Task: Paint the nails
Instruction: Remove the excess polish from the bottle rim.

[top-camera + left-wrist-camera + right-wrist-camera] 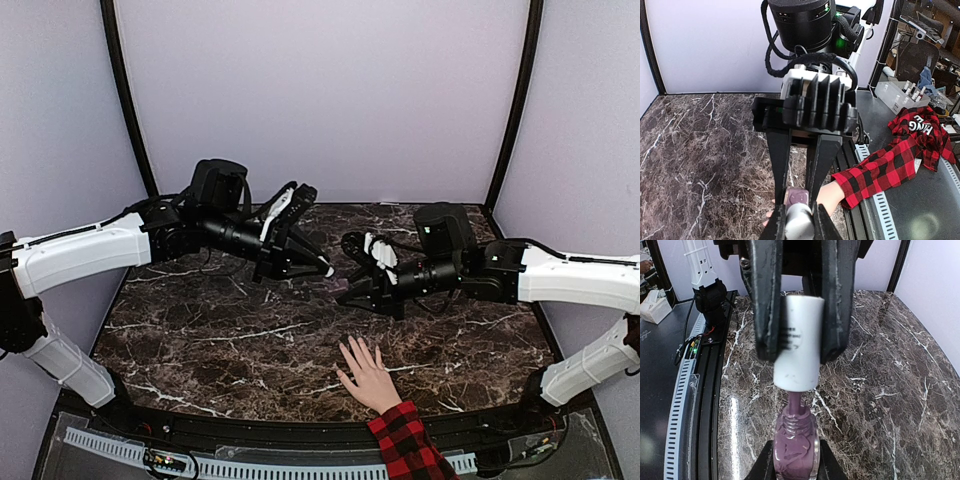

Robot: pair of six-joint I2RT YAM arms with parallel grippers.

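Jaws clamped: right gripper on the purple polish bottle, left gripper on its white cap

Left hand, right hand bar mid-table; tabletop bare around person's palm.

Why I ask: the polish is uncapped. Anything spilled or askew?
Nothing stands out. The left gripper holds the white cap off the purple bottle in the right gripper, the brush stem in its neck; no polish shows on the marble table.
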